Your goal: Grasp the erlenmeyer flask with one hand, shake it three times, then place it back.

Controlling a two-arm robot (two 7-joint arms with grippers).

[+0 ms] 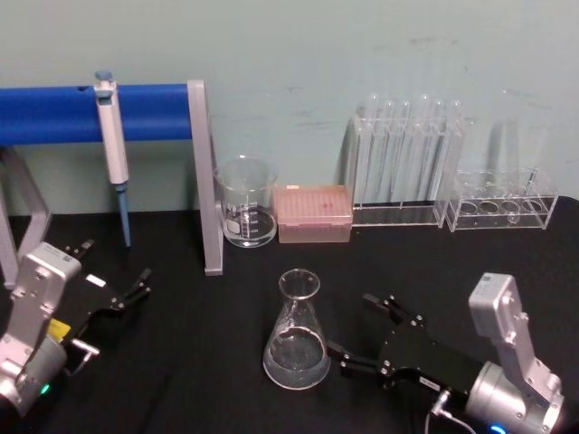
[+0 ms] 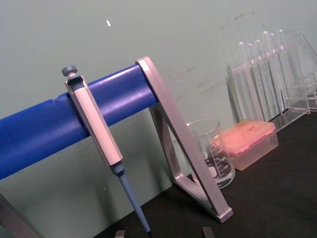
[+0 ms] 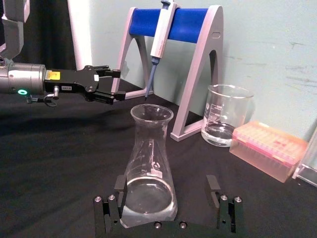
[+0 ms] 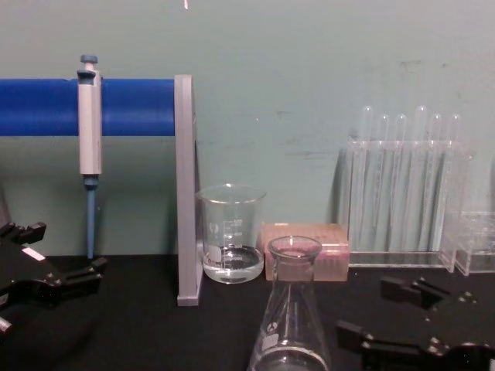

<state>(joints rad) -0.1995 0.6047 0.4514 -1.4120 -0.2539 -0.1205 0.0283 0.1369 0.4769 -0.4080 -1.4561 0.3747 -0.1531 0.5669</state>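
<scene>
Two fingers [image 3: 118,184] of my right gripper [image 1: 351,327] stand spread wide, low over the black desk [image 1: 199,362], pinching nothing. The erlenmeyer flask [image 1: 296,348] stands upright on the desk at the front middle. In the right wrist view its round base sits in the gap between those fingers, one finger just beside the glass and the other apart from it; I cannot tell whether either touches. My left gripper [image 1: 118,268], fingers spread too, hangs well apart at the left, near the pipette stand [image 1: 206,181].
</scene>
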